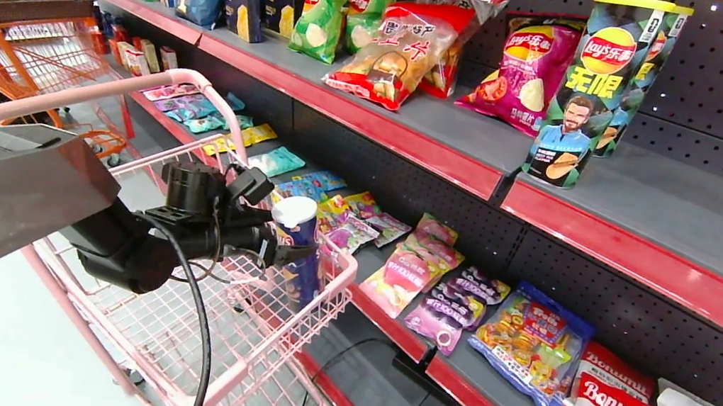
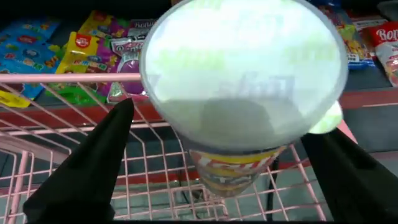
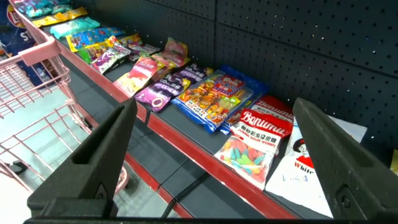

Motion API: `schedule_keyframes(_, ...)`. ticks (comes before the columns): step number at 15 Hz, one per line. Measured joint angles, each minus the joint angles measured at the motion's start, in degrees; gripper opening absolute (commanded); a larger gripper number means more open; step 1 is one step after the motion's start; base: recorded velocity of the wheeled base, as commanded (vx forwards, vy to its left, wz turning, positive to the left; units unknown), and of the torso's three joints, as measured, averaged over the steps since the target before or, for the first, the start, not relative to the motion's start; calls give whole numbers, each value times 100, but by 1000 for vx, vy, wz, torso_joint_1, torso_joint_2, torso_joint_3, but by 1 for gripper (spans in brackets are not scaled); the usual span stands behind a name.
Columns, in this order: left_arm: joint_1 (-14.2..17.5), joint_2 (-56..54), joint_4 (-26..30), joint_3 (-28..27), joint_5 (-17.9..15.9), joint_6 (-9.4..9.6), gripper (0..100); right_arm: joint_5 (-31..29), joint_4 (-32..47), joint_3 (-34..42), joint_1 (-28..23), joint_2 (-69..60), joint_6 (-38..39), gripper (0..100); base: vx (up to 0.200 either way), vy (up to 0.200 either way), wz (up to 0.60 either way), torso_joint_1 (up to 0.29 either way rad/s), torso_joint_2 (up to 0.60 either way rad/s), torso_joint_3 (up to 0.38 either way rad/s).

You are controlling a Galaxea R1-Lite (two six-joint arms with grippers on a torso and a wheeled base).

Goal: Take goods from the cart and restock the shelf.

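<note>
Shop aisle seen from above. Pink wire cart (image 1: 84,95) parked just beside a long shelf (image 1: 373,122) with red front edges and dark pegboard backing.

At the cart's front corner nearest the shelf, the left tool (image 1: 281,237), open around a blue can (image 1: 302,273) with a white lid (image 1: 294,211). Can upright, lid above the cart's rim, body down inside the wire basket. Impossible to tell whether resting on the basket floor.

From the left wrist, the same lid (image 2: 242,74) large and close, with a black finger (image 2: 93,168) on either side and the pink wires of the cart (image 2: 68,78) behind.

Facing the lower level of the shelf (image 3: 205,158), the right tool (image 3: 214,165), fingers spread wide apart, gripping nothing. Beyond it, flat candy bags (image 3: 211,93) in a row along that lower level, near the cart's rim (image 3: 59,59).

On the upper level, chip bags (image 1: 390,57) leaning back toward the pegboard, and two tall cans (image 1: 590,87) standing one behind the other near the front edge.

Farther down the aisle, behind the pink one, an orange cart (image 1: 18,51).
</note>
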Motion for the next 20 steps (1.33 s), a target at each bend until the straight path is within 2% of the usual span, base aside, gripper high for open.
schedule_keyframes(1,-13,74,-80,-56,29,-5,100,0,0,0,0,0,0,100,0,0,0,0,0,0)
schedule_keyframes(2,-38,151,-189,-91,78,-13,0,0,0,0,0,0,0,100,0,0,0,0,0,0)
schedule_keyframes(5,-52,289,-335,-127,134,-115,0,0,0,0,0,0,0,100,0,0,0,0,0,0)
schedule_keyframes(9,-35,118,-340,-20,319,-519,0,0,0,0,0,0,9,100,0,0,0,0,0,0)
schedule_keyframes(11,0,-289,-335,156,405,-774,0,0,2,0,0,0,9,100,0,0,0,0,0,0)
schedule_keyframes(12,33,-562,-288,273,429,-820,0,0,0,0,0,0,9,100,0,0,0,0,0,0)
schedule_keyframes(15,188,-1703,65,848,524,-891,0,0,0,0,0,0,39,100,0,0,0,0,0,0)
schedule_keyframes(20,425,-4345,878,2224,807,-913,0,0,2,0,0,0,57,100,0,0,0,0,0,0)
